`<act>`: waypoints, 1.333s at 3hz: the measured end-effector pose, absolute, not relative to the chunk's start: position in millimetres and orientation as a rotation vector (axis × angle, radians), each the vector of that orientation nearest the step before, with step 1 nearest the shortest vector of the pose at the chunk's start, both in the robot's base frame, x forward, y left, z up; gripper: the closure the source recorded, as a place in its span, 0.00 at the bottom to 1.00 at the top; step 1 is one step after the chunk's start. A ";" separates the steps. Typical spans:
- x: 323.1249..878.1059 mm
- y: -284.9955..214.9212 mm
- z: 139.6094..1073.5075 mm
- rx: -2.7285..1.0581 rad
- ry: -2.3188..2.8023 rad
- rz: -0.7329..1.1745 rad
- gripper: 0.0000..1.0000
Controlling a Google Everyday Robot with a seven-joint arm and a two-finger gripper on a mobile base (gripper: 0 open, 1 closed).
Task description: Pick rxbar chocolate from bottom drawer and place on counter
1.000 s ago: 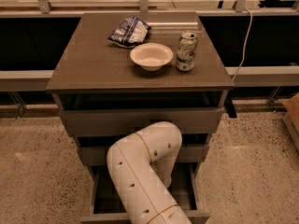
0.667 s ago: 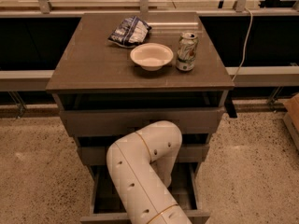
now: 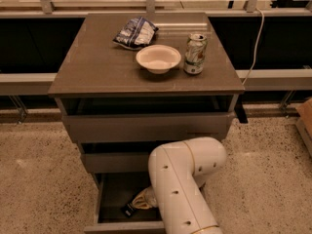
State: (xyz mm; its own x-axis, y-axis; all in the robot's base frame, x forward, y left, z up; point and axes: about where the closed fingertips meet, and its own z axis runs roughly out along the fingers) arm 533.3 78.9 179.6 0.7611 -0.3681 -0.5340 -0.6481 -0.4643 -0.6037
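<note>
Fingers (image 3: 141,200) low inside open bottom drawer (image 3: 122,226), tips at rxbar chocolate (image 3: 129,210); grip cannot be told. Table (image 3: 97,67) well above fingers: bowl (image 3: 158,58), soda can (image 3: 195,53), chip bag (image 3: 136,32).

- Blue-and-white chip bag (image 3: 135,32), crumpled, upper centre of the frame
- White bowl (image 3: 158,58), upright, just below and right of the bag
- Drink can (image 3: 195,53), upright, just right of the bowl
- White cable (image 3: 253,48) hanging down at upper right
- Speckled floor (image 3: 39,179) across the lower frame
- Brown box (image 3: 306,121) cut by the right edge
</note>
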 end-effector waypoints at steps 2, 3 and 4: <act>525.3 91.9 235.2 -1.912 0.575 0.376 0.82; 524.1 93.5 242.7 -1.907 0.593 0.338 0.59; 526.4 89.3 236.3 -1.931 0.682 0.326 0.35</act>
